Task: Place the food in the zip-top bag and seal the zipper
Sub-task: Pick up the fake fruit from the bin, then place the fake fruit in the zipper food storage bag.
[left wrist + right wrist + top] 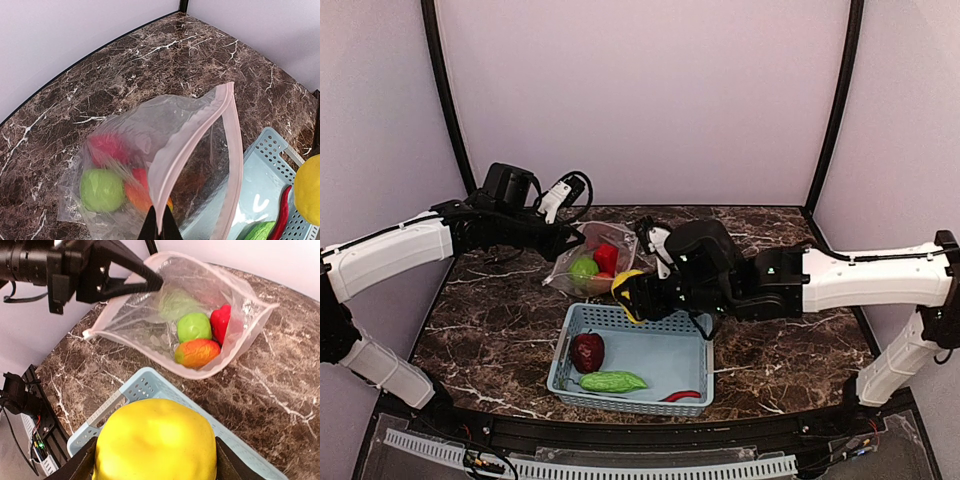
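Note:
The clear zip-top bag [582, 252] lies on the table with its mouth held open; it also shows in the left wrist view [150, 145] and the right wrist view [165, 310]. My left gripper [160, 226] is shut on its pinkish zipper edge [195, 135]. Inside are a lime-green pepper [194, 327], a red pepper [220, 323] and an orange-red mango [197, 352]. My right gripper [155, 460] is shut on a yellow pepper [156, 440], held above the middle of the basket's far edge, just in front of the bag mouth. A dark red pepper [587, 351], a green cucumber [612, 381] and a red chilli [682, 396] lie in the basket.
The light blue lattice basket [665, 350] stands at the near middle of the dark marble table [790, 340]. Pale walls with black corner posts close in the back and sides. A black cable [575, 195] loops off the left wrist.

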`<state>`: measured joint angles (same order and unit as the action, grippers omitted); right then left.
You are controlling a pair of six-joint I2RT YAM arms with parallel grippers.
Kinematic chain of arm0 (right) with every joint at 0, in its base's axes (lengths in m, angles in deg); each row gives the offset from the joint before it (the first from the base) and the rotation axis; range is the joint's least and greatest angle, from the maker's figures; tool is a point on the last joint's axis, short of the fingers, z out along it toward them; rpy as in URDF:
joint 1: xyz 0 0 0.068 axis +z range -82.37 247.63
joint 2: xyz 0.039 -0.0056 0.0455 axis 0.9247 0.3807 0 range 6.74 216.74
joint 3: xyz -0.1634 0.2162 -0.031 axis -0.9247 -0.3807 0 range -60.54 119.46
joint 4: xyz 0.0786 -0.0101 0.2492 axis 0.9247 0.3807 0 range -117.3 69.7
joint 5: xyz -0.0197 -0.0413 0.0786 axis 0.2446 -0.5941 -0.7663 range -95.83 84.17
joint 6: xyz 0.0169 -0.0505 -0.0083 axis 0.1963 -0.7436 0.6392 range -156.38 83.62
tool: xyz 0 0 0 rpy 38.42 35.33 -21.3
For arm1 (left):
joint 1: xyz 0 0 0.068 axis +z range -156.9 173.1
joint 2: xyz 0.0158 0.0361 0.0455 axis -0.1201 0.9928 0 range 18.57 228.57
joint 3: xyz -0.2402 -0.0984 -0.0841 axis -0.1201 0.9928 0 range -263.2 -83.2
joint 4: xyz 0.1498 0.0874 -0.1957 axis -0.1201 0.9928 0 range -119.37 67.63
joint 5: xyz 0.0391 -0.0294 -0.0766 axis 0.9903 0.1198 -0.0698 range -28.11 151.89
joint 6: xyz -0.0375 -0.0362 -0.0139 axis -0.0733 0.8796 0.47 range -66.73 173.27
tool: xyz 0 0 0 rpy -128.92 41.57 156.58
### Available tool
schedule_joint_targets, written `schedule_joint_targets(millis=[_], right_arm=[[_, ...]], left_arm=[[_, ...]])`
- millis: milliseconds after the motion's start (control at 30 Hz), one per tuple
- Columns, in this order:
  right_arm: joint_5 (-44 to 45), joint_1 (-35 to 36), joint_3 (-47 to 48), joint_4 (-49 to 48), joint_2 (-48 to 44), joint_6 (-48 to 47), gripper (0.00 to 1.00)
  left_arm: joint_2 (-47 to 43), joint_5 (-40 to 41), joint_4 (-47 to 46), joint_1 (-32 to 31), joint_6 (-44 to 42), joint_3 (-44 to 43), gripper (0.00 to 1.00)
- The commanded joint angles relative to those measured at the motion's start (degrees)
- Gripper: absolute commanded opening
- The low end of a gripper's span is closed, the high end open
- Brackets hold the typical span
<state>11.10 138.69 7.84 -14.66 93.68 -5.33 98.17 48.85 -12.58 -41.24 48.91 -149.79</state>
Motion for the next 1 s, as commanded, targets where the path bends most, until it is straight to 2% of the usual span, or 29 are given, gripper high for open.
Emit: schedule_joint_targets(millis=[0, 467, 800, 967], right_arm=[[3.63, -1.44, 6.22, -1.38, 1.46, -7.01, 0.58], [-0.59, -8.61, 22.10, -2.40, 15.20, -15.27, 0.58], [1.65, -10.38, 25.67, 1.14, 22.14, -12.82, 0.58], [1.60, -10.38, 26.39, 1.78, 23.55, -12.03, 0.63]], left_arm=[[-1.32, -0.76, 0.78, -0.02, -0.53, 0.52, 0.01], [-1.48, -1.42, 0.63, -0.02, -0.51, 0.62, 0.01], [-1.67, -1.42, 0.62, -0.02, -0.50, 0.58, 0.01], [-1.72, -1.56, 0.61, -0.02, -0.50, 0.58, 0.01]])
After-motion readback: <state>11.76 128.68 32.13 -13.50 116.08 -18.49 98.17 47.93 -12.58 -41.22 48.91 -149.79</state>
